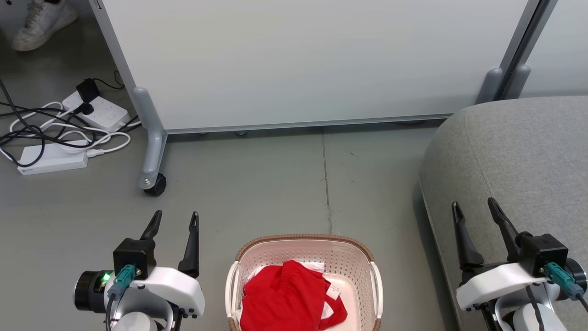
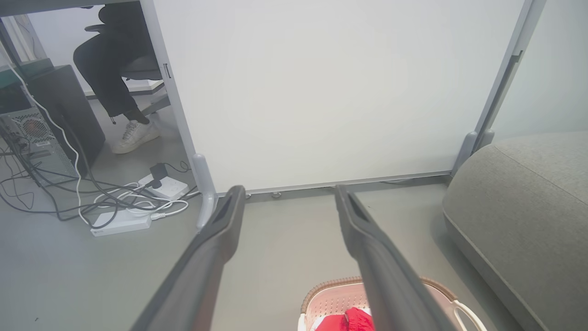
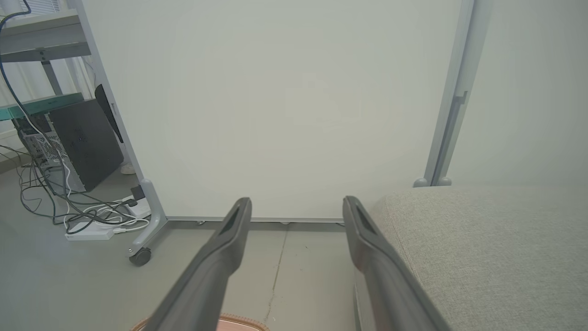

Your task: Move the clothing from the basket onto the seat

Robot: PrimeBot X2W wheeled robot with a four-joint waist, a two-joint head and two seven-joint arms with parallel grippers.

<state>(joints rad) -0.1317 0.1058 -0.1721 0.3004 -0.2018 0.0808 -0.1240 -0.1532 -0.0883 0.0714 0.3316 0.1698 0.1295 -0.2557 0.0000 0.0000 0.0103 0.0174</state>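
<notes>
— At bottom centre of head view: basket (image 1: 305, 254), cream, perforated, brown rim. Sits on grey floor (image 1: 275, 184), cut off by lower frame edge. Contents?

— Holds clothing (image 1: 285, 299), red, bunched in one heap against left side. Shows white trim at back and a small white tag on the right. Lies fully inside the rim.

— Seat location?

— Off to robot's right: seat (image 1: 528, 156), grey fabric, rounded corner, seam line running down it. Stands near basket but apart, strip of floor between.

— Left tool?

— Lower left: left gripper (image 1: 177, 216), fingers spread, released, grasping nothing. Hangs over floor just left of basket, not touching it. Points toward partition panel (image 1: 298, 59).

— Right tool?

— Lower right: right gripper (image 1: 473, 203), fingers likewise spread, released, empty. Hangs over seat's near edge; cannot tell whether touching fabric.

— Background, quick?

— White panel on grey legs, caster (image 1: 156, 185) at left leg. Far left on floor: power strips (image 1: 53, 158) with tangled cables. Top left corner: pale shoe (image 1: 41, 20). Left wrist view adds seated person's dark trouser leg (image 2: 110, 78) behind panel, beside computer tower (image 2: 32, 133).
</notes>
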